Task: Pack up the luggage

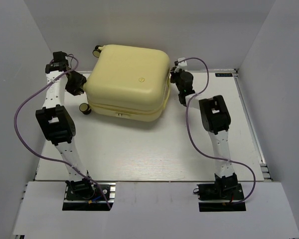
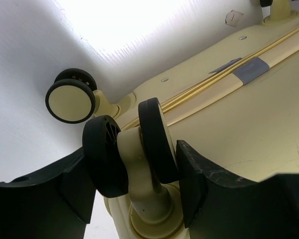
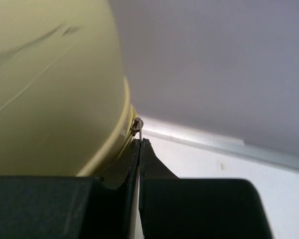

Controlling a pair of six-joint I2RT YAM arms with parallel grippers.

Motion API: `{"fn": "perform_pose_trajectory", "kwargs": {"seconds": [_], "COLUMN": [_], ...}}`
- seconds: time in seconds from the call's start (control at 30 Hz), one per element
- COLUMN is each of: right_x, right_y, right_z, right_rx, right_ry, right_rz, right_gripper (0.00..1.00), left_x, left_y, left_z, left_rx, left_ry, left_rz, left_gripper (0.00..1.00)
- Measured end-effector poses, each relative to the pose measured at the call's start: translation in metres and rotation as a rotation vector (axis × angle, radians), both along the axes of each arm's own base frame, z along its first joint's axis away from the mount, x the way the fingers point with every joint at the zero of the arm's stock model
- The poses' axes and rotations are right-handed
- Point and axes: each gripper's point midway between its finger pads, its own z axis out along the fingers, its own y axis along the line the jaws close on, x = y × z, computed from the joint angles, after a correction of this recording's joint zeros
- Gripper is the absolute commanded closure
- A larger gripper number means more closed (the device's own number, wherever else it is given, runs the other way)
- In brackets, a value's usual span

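Left claw (image 2: 132, 154) clamps caster wheel (image 2: 157, 139); right claw (image 3: 139, 143) pinches zipper pull (image 3: 136, 126), luggage (image 1: 129, 79) edge.

Overhead wide — wrists close on luggage (image 1: 129, 79).

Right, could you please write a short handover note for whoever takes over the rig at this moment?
Left gripper: shut on a caster wheel at the luggage's left side.
Right gripper: shut on the zipper pull at the luggage's right side.
The luggage lies flat at the far part of the table.
Done: lid down; the zip looks shut along the wheel side.
Left: probably finishing the zip. How far it has run cannot be seen.
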Motion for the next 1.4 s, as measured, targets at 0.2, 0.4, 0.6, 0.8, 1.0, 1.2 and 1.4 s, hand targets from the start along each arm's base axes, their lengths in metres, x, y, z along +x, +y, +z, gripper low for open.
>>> {"fn": "perform_pose_trajectory", "kwargs": {"seconds": [0.2, 0.4, 0.6, 0.8, 1.0, 1.2, 1.4], "right_x": [0.053, 0.030, -0.047, -0.117, -0.179, -0.267, -0.357], "right_y": [0.017, 0.018, -0.003, -0.008, -0.005, 0.016, 0.054], "right_z": [-0.006, -0.011, -0.004, -0.002, -0.004, -0.007, -0.014], "right_rx": [0.011, 0.001, -0.056, 0.012, 0.169, 0.286, 0.233], "right_ry": [-0.131, -0.110, 0.006, 0.049, 0.166, 0.347, 0.474], "right_rz": [0.160, 0.466, 0.679, 0.749, 0.745, 0.889, 1.081], "right_gripper": [1.00, 1.00, 1.00, 1.00, 1.00, 1.00, 1.00], "left_x": [0.003, 0.026, 0.050, 0.086, 0.122, 0.163, 0.177], "left_y": [-0.003, -0.006, -0.007, -0.001, -0.008, -0.016, -0.036], "left_z": [-0.006, -0.022, -0.017, -0.005, 0.006, 0.019, 0.029], "left_rx": [-0.036, -0.157, -0.135, -0.025, 0.038, 0.207, 0.260], "left_ry": [0.002, 0.006, -0.108, -0.257, -0.393, -0.518, -0.594], "left_rz": [-0.071, -0.158, -0.326, -0.406, -0.427, -0.412, -0.465], "left_gripper": [1.00, 1.00, 1.00, 0.94, 0.83, 0.74, 0.74]}}
